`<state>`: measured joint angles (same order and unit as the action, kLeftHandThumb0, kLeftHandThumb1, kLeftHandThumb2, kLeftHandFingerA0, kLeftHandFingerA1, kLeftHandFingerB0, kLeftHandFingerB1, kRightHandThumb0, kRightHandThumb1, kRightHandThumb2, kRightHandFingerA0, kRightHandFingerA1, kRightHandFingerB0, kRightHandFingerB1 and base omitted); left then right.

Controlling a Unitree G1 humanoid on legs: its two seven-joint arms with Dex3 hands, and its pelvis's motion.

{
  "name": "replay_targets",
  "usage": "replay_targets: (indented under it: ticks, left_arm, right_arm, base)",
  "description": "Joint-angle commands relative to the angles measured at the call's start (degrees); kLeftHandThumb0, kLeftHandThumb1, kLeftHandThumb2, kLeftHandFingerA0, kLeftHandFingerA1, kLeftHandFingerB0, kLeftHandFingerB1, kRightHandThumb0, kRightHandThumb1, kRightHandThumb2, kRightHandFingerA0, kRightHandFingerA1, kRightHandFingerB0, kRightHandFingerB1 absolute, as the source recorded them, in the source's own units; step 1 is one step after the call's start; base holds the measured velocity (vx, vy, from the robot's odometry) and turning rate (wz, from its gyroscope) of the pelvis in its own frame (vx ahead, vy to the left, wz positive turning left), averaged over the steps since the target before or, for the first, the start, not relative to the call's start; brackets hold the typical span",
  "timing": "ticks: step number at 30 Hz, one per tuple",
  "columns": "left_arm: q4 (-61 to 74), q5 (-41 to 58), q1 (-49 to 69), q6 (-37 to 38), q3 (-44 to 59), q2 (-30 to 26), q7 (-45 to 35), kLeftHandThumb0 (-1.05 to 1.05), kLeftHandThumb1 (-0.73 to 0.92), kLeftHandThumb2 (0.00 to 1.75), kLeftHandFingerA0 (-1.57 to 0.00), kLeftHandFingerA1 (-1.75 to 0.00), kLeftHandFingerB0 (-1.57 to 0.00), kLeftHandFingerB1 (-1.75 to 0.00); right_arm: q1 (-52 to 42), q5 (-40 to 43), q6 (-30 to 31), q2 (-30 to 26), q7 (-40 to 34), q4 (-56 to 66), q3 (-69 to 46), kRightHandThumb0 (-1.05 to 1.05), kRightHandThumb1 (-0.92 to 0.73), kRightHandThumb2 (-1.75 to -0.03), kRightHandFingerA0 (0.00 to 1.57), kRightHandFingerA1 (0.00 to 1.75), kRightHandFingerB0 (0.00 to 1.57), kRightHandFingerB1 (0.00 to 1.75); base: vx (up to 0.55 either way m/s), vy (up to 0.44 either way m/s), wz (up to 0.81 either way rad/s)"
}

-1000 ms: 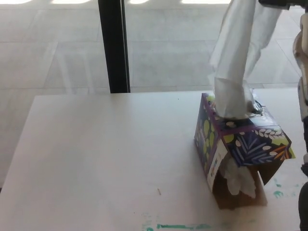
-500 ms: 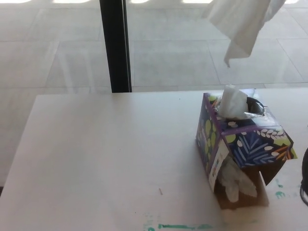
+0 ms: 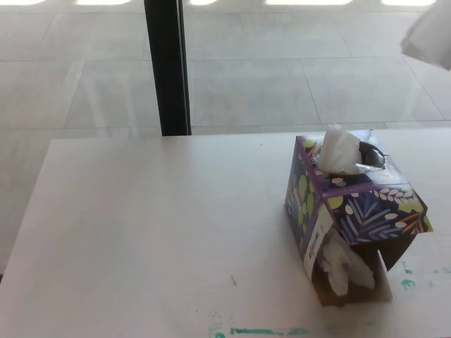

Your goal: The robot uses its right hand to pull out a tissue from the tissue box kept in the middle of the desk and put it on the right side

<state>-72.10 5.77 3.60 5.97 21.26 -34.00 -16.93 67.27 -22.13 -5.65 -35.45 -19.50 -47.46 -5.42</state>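
Head view: neither of my hands shows, so I cannot tell the state of my fingers. The pulled tissue [image 3: 430, 44] hangs in the air above the table's [image 3: 141, 232] far right corner. The tissue box [image 3: 352, 225] stands near the right edge, another tissue protruding from its top.

Purple leaf-patterned tissue box [image 3: 352, 218] upright on desk, torn front, pulled tissue [image 3: 430, 41] aloft at upper right
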Motion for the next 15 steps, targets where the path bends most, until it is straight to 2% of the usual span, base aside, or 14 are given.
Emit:
replay_targets:
  ticks: [1,2,3,5,6,7,9,10,11,12,13,14,15]
  left_arm:
    - [-0.1,1.0,0.6,0.9,0.7,-1.0,0.1,-1.05,0.92,0.93,-0.78,-1.21,-0.51,-1.05]
    - [-0.1,0.9,0.6,0.9,0.6,-1.0,0.1,-1.05,0.92,0.93,-0.78,-1.21,-0.51,-1.05]
    - [-0.3,1.1,0.2,0.6,0.8,-1.0,0.2,-1.05,0.92,0.92,-0.76,-1.23,-0.5,-1.07]
    - [-0.2,0.4,0.2,1.5,0.1,-0.9,-0.1,-1.05,0.92,0.95,-0.78,-1.23,-0.5,-1.06]
    - [-0.3,0.3,0.0,1.2,0.0,-0.9,0.2,-1.05,0.92,0.94,-0.77,-1.22,-0.5,-1.06]
    - [-0.4,0.5,0.0,1.1,0.3,-0.8,0.4,-1.05,0.92,0.93,-0.76,-1.21,-0.5,-1.04]
    - [-0.6,1.1,0.0,0.9,0.9,-0.8,0.4,-1.05,0.92,0.92,-0.74,-1.23,-0.5,-1.06]
    - [-0.5,0.8,0.1,1.0,0.6,-1.0,0.4,-1.05,0.92,0.93,-0.78,-1.23,-0.5,-1.04]
    - [-0.4,0.6,0.2,1.1,0.4,-1.0,0.4,-1.05,0.92,0.93,-0.78,-1.23,-0.5,-1.04]
    - [-0.3,0.5,0.1,1.3,0.4,-1.1,0.4,-1.05,0.92,0.94,-0.79,-1.22,-0.51,-1.05]
    - [-0.1,0.5,0.0,1.5,0.3,-1.2,0.2,-1.05,0.92,0.93,-0.77,-1.23,-0.49,-1.07]
    - [-0.2,0.7,-0.1,1.3,0.4,-1.2,-0.1,-1.05,0.92,0.92,-0.78,-1.24,-0.5,-1.05]
    - [-0.2,0.6,-0.6,1.0,0.3,-1.0,-0.2,-1.05,0.92,0.92,-0.78,-1.24,-0.5,-1.05]
  right_arm:
    - [-12.4,-6.8,-11.9,-9.2,-3.3,0.1,5.4,-0.14,-0.5,-1.11,0.98,1.71,0.83,1.38]
    - [-12.6,-6.6,-12.1,-9.5,-3.5,0.1,5.7,-0.14,-0.5,-1.11,0.98,1.71,0.83,1.38]
    - [-14.0,-7.2,-13.0,-9.9,-5.1,-0.2,6.4,-0.22,-0.45,-1.09,1.24,1.35,0.98,1.14]
    - [-16.4,-8.0,-13.6,-10.5,-5.6,-0.4,7.8,-0.2,-0.46,-1.07,1.24,1.36,0.96,1.15]
    - [-18.1,-9.1,-13.1,-10.9,-6.1,0.1,9.0,-0.15,-0.53,-0.93,0.99,1.65,0.89,1.2]
    - [-18.9,-9.9,-13.2,-11.2,-5.8,-0.1,10.4,-0.19,-0.55,-0.94,0.96,1.61,0.88,1.2]
    - [-21.6,-12.5,-12.9,-11.5,-7.8,0.2,13.5,-0.18,-0.54,-0.83,0.95,1.58,0.94,0.9]
    - [-23.5,-13.7,-13.8,-11.6,-8.5,-0.2,15.2,-0.16,-0.51,-0.85,0.9,1.63,0.85,1.19]
    - [-24.2,-14.0,-14.2,-11.7,-8.9,-0.4,16.1,-0.16,-0.51,-0.85,0.9,1.63,0.85,1.19]
    - [-25.7,-13.4,-14.1,-11.9,-5.3,0.5,17.1,-0.2,-0.63,-0.9,0.88,1.56,0.8,1.05]
    - [-28.5,-13.1,-14.6,-12.2,0.1,1.7,19.2,-0.16,-0.6,-0.85,0.9,1.5,0.86,0.95]
    - [-29.6,-14.2,-15.8,-12.7,-0.1,1.9,20.9,-0.16,-0.61,-0.83,0.88,1.55,0.82,1.03]
    - [-30.2,-15.1,-16.2,-13.3,-0.5,2.1,22.1,-0.16,-0.61,-0.83,0.88,1.55,0.82,1.03]
  base:
    - [0.0,0.0,0.0]
    - [0.0,0.0,0.0]
    - [0.0,0.0,0.0]
    - [0.0,0.0,0.0]
    - [0.0,0.0,0.0]
    - [0.0,0.0,0.0]
    - [0.0,0.0,0.0]
    - [0.0,0.0,0.0]
    - [0.0,0.0,0.0]
    - [0.0,0.0,0.0]
    - [0.0,0.0,0.0]
    - [0.0,0.0,0.0]
    - [0.0,0.0,0.0]
